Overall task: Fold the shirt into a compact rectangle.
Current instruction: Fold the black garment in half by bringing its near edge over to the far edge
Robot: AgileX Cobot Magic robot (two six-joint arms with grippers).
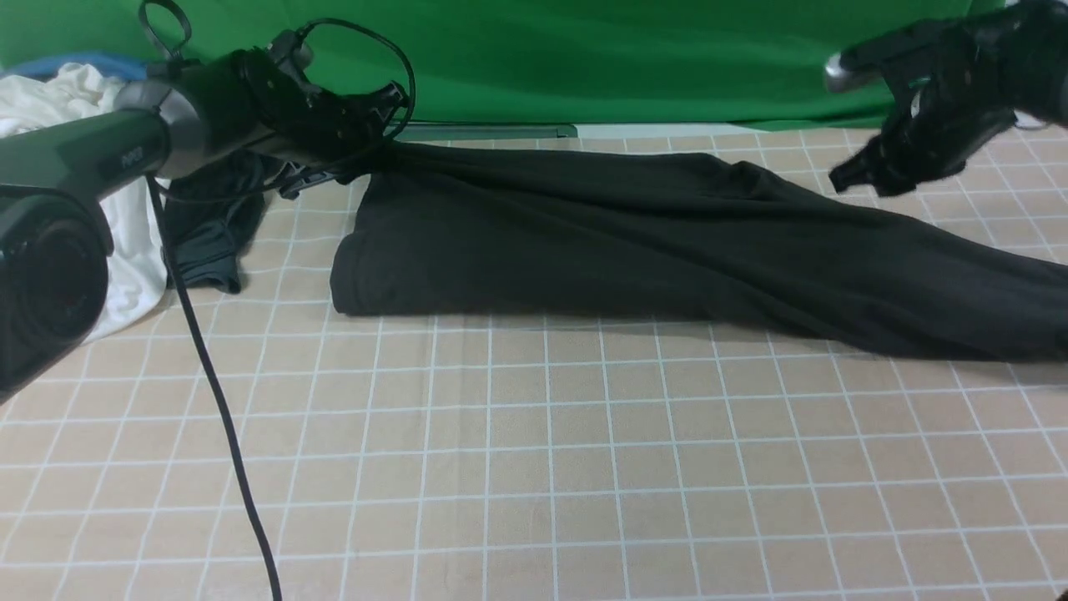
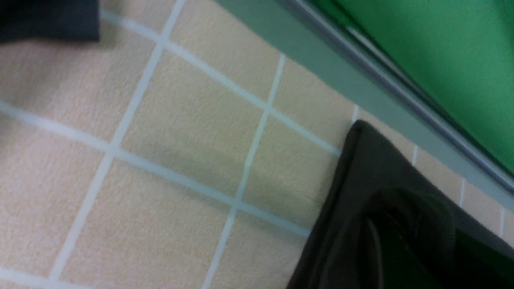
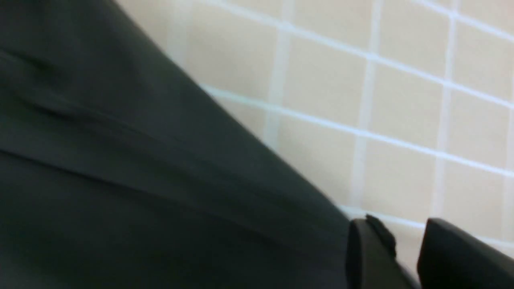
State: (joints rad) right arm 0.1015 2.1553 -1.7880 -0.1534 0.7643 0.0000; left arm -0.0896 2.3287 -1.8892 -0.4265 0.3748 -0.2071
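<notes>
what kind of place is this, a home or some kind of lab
Most likely a robot lab or recording studio, not a home: a green backdrop hangs behind the table, a grid-marked tan table cover lies on it, and a robot arm reaches to a black shirt.

No text reads clearly; a small pale marking (image 1: pixel 131 156) on the left arm (image 1: pixel 67 142) is too blurred.
</notes>
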